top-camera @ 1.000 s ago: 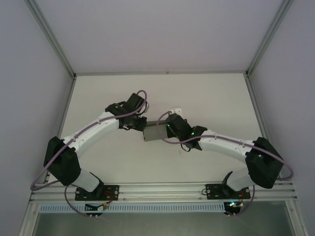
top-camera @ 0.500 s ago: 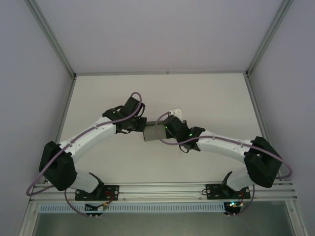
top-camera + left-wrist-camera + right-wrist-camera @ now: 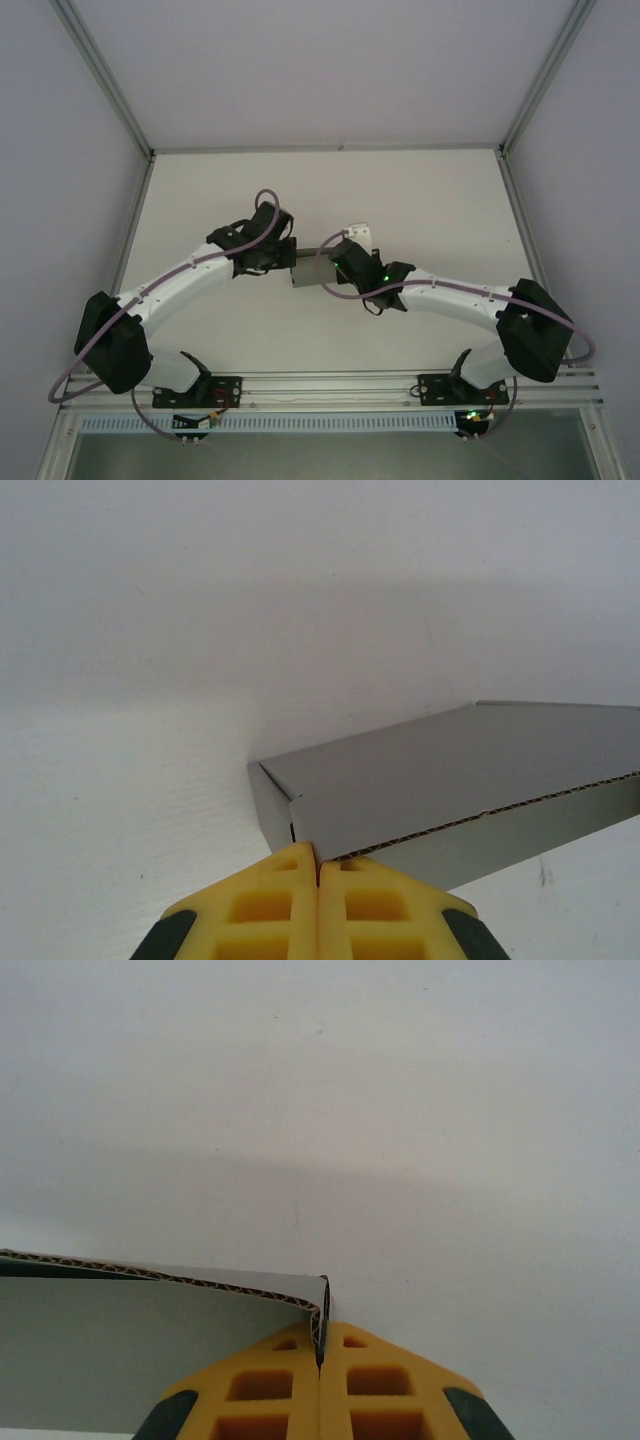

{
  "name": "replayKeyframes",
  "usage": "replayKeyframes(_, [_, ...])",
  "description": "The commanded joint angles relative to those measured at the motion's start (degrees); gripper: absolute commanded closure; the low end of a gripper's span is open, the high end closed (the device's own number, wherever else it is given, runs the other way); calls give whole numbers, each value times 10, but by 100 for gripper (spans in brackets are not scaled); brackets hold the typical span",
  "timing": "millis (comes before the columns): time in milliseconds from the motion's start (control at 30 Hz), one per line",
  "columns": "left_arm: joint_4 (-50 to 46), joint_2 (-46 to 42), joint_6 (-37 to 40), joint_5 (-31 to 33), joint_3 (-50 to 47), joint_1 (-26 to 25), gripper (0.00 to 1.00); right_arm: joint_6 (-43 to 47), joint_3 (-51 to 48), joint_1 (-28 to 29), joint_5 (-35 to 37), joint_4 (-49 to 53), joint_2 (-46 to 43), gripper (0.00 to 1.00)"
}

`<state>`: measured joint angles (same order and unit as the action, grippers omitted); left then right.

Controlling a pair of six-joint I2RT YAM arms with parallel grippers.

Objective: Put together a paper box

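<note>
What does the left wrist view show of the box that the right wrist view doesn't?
Left wrist: the broad grey face of the paper box, a folded corner, and a long corrugated edge running right from the left tool. Right wrist: a plain grey panel under a corrugated rim that bends into the right tool. Both: yellow fingers pressed together on the card, with the white table beyond.

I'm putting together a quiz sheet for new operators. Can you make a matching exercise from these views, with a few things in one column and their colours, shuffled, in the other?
Things:
1. paper box
2. left gripper's fingers
3. cable on the left arm
4. table

Colours:
A. purple
B. white
C. grey
D. yellow

Pairs: 1-C, 2-D, 3-A, 4-B
</note>
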<state>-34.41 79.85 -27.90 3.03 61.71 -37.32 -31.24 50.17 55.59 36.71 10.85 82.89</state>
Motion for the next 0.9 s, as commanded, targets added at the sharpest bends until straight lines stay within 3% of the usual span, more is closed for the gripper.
replayKeyframes(0, [-35,18,-29,7,-29,-13,100,-16,-37,9,-41,92,21,100])
replayKeyframes(400, [-29,14,-55,-5,-37,-30,100,-29,-40,14,-29,107,17,100])
replayKeyframes(700, [-38,10,72,43,-69,-43,100,2,-70,14,-28,78,1,100])
replayKeyframes(867, [18,11,80,16,-117,-57,100,13,-87,14,-38,51,-2,100])
